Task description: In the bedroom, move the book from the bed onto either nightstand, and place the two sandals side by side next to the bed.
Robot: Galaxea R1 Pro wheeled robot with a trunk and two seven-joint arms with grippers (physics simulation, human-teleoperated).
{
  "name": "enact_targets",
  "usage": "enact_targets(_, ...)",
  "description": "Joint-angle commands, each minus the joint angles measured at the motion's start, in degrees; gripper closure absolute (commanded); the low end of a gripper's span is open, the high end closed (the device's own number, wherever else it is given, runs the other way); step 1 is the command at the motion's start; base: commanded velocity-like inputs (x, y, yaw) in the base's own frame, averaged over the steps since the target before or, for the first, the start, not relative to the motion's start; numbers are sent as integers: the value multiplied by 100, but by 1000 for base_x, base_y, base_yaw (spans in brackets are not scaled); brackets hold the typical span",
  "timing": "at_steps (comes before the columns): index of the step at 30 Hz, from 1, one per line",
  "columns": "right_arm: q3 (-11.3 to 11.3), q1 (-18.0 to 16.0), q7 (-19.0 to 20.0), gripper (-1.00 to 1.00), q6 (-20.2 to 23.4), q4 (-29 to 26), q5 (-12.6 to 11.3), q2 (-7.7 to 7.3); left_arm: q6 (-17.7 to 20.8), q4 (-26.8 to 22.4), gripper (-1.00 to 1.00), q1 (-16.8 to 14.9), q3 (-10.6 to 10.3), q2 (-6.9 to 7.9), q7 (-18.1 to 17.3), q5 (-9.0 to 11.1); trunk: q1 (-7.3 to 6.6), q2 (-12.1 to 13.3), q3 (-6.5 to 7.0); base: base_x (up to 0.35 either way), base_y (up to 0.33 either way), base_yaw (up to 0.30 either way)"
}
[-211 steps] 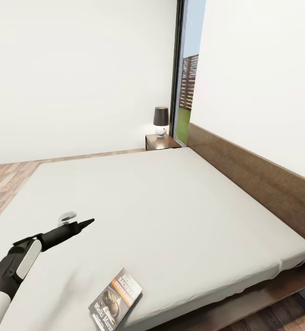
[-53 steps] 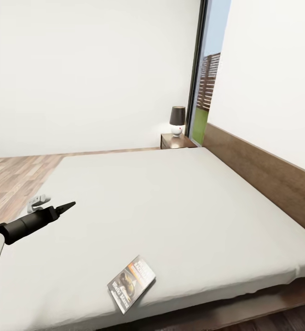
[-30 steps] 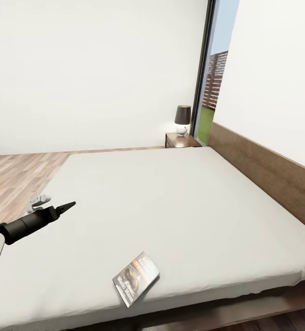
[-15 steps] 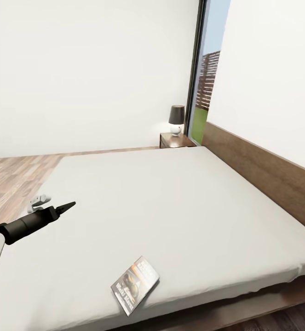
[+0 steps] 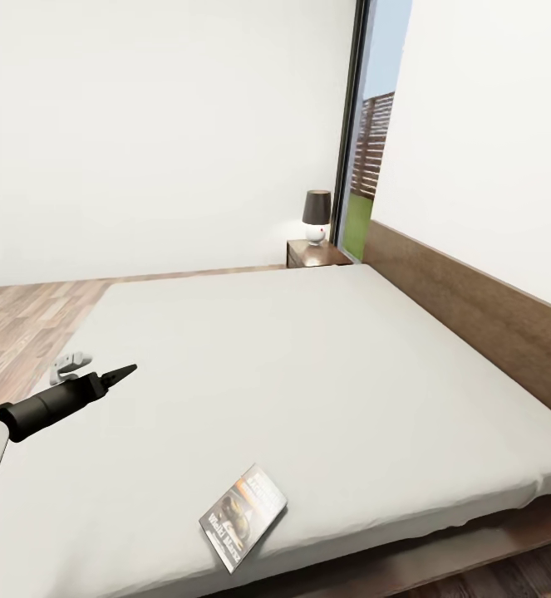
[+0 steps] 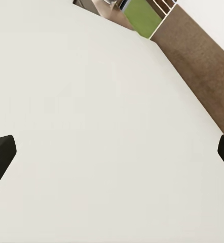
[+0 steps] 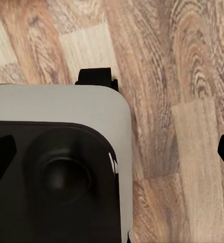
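Book (image 5: 243, 517) lies flat on bed (image 5: 308, 365), near its front edge, untouched. Left gripper (image 5: 113, 377) hovers well apart, fingers spread wide; right fingers apart too, over floor (image 7: 157, 61). Risk: thin cover, fingers may shove it off the edge.

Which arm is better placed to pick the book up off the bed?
Left, probably. The left claw is open over the bed, with the book near the mattress edge. The right claw points down at the wood floor.
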Motion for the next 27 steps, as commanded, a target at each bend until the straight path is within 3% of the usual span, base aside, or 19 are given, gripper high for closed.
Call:
enact_targets(1, -48, -5, 17, -100, -26, 11, 46, -2, 36, -1, -100, -5, 8, -1, -22, -1, -1, -2, -5, 1, 2, -4)
enact_targets(27, -51, -5, 17, -100, -26, 10, 45, -7, 36, -1, -100, -3, 1, -1, -22, -1, -1, -2, -5, 0, 0, -1)
